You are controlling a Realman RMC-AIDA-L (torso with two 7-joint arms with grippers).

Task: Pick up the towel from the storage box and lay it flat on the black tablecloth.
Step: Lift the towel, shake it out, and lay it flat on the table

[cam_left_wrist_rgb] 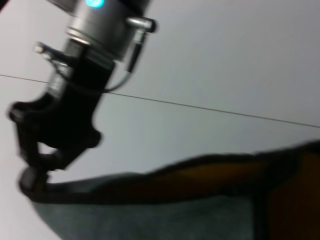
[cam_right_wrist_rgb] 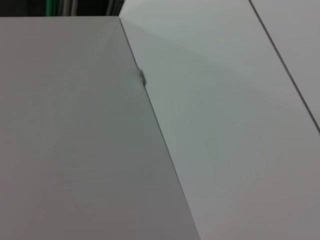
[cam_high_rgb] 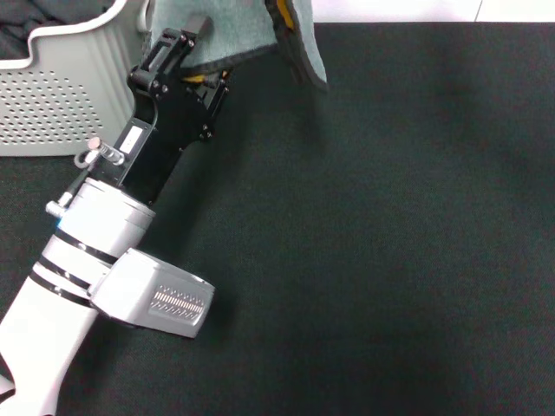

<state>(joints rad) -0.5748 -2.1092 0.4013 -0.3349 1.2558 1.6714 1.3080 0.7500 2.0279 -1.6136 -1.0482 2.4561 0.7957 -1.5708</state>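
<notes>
The black tablecloth (cam_high_rgb: pixel 373 243) is covering the surface. The left end effector (cam_high_rgb: pixel 192 39) is reaching toward its far-left corner, part open at the edge of the towel (cam_high_rgb: pixel 234 30), which is hanging grey-side out above the cloth, just beside the storage box (cam_high_rgb: pixel 61 95). The right end effector is showing in the left wrist view, holding the towel.

The left arm reaches diagonally up from the lower left across the black tablecloth (cam_high_rgb: pixel 390 243), its gripper (cam_high_rgb: pixel 192 43) part open at the edge of the towel (cam_high_rgb: pixel 230 30) near the frame's top. The towel hangs above the cloth, grey face outward, with glimpses of orange-yellow at its folds and a dark edging. The storage box (cam_high_rgb: pixel 65 95) sits in the upper left corner, just beside the gripper, dark fabric showing inside it.
</notes>
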